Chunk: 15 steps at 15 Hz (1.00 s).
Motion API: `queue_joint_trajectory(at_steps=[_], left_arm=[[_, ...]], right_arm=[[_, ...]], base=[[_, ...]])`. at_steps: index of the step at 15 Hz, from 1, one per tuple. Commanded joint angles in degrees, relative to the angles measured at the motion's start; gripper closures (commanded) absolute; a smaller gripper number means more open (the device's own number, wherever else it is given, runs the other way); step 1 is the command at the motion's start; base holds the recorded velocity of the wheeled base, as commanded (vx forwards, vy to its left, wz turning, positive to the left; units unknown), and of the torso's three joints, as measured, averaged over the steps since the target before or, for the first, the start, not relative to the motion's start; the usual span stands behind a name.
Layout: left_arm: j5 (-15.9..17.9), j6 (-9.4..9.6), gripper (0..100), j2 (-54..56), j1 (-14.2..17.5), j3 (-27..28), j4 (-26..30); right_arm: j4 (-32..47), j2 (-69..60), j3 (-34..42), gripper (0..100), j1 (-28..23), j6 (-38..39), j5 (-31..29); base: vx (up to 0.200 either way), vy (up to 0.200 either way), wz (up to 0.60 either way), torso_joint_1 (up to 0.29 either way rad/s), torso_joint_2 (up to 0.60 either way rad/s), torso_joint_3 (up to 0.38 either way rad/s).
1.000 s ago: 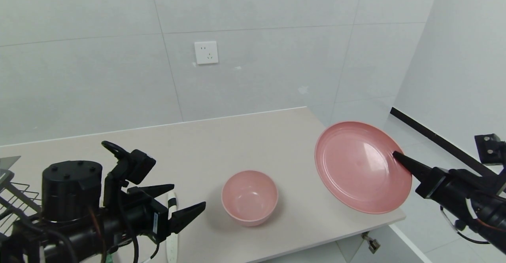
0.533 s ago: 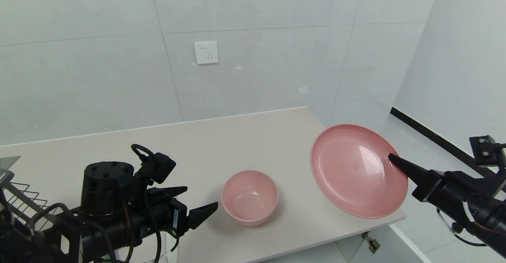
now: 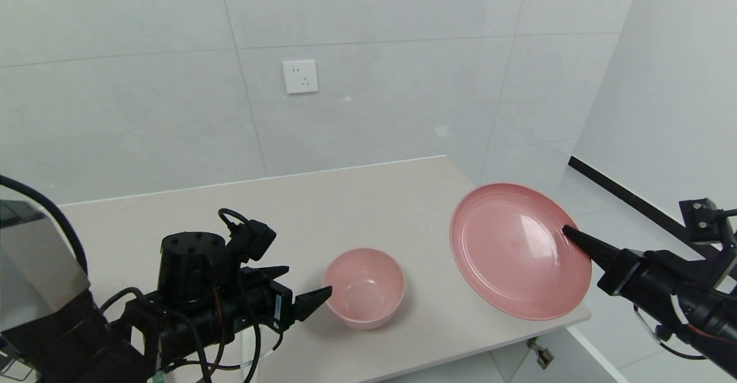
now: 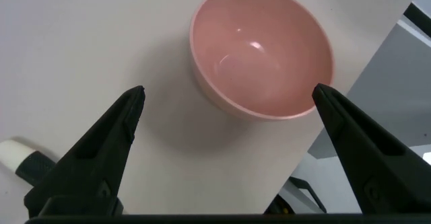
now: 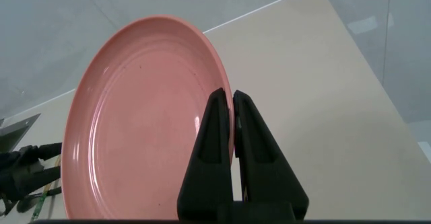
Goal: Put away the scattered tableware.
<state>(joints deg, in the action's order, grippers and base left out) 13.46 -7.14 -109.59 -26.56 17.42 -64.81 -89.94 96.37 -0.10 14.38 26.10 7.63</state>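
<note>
A pink bowl (image 3: 364, 288) (image 4: 262, 49) stands upright near the table's front edge. My left gripper (image 3: 305, 284) (image 4: 227, 96) is open just left of it, level with its rim; the fingertips (image 4: 131, 99) are spread less wide than the bowl and touch nothing. A pink plate (image 3: 518, 250) (image 5: 145, 116) hangs tilted over the table's right end, its face turned toward the bowl. My right gripper (image 3: 567, 232) (image 5: 229, 96) is shut on the plate's right rim. A white utensil with a black band (image 4: 13, 157) lies on the table beneath the left gripper.
The beige table (image 3: 357, 210) ends close to the right of the plate, with open floor beyond the corner (image 3: 578, 314). A tiled wall with a socket (image 3: 300, 76) runs behind. A grey metal corner (image 5: 20, 126) shows far to the left.
My left arm has swung right across the table, bringing its open gripper up to the bowl. The right gripper has carried the plate slightly left.
</note>
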Motion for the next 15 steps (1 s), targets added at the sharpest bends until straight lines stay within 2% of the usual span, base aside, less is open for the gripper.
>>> queue_joint_trajectory(at_steps=[1, 5, 9, 15], left_arm=[[-0.01, -0.06, 0, -3.7, -0.33, 1.04, -0.32], [-0.45, -0.06, 0, -9.15, -1.3, 4.02, -3.22], [-1.15, -1.47, 0, -14.07, -1.56, 7.28, -5.51], [-1.15, -1.73, 0, -18.99, -1.65, 9.21, -8.41]], right_arm=[[-0.06, 0.31, 0.01, 100, 0.03, 0.0, 0.02], [-0.06, 1.02, 0.1, 100, 0.03, 0.0, 0.02], [-0.06, 1.37, 0.01, 100, 0.03, 0.0, 0.02], [-0.06, 1.28, 0.01, 100, 0.12, 0.0, 0.02]], base=[[0.0, 0.0, 0.0, 0.0, 0.0, 0.0], [0.0, 0.0, 0.0, 0.0, 0.0, 0.0], [0.0, 0.0, 0.0, 0.0, 0.0, 0.0], [0.0, 0.0, 0.0, 0.0, 0.0, 0.0]])
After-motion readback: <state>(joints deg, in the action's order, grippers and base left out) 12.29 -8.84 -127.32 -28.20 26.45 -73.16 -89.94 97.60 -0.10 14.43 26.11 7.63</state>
